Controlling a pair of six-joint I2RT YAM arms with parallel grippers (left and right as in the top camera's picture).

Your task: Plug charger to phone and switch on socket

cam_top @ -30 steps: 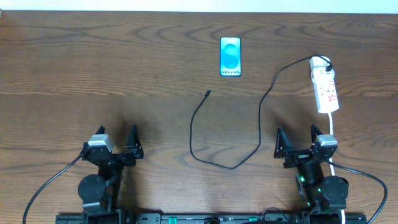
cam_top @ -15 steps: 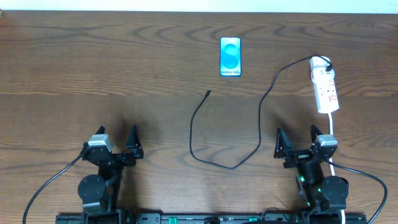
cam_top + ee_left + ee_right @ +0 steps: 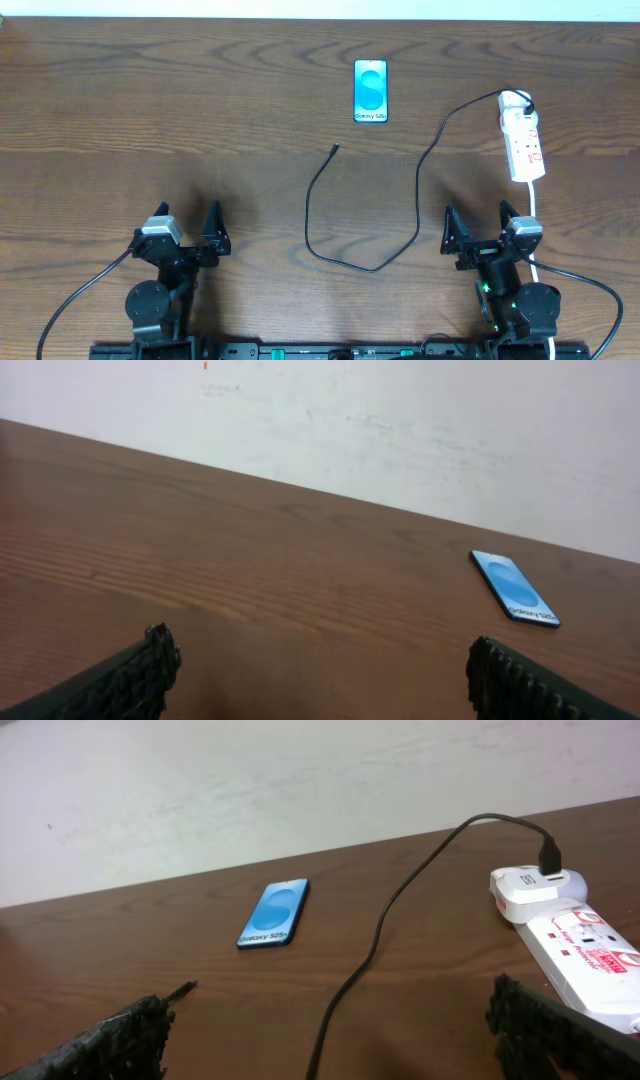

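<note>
The phone (image 3: 370,91) lies flat on the brown wooden table (image 3: 150,110) with its blue screen up, its short edge with the "Galaxy S25+" lettering turned towards the robot. The charger (image 3: 308,215) is not plugged into it: the small black connector tip (image 3: 335,149) rests on the wood near the phone, on the robot's side of it and slightly to its left, clearly apart from the phone's edge. From that tip the thin black cable runs away from the phone towards the robot, bends round in a loose loop, then climbs back to the phone's right. There its plug sits in a white adapter (image 3: 515,100) at the far end of the socket (image 3: 525,145). The socket lies well to the right of the phone, with its thick white cord (image 3: 535,215) trailing towards the robot. The left hand (image 3: 187,215) hangs well away from the phone, nearer the robot and to the left, with its fingers spread wide and nothing between them. The right hand (image 3: 478,215) is equally far back on the phone's right, just beside the white cord, also wide open and empty.
</note>
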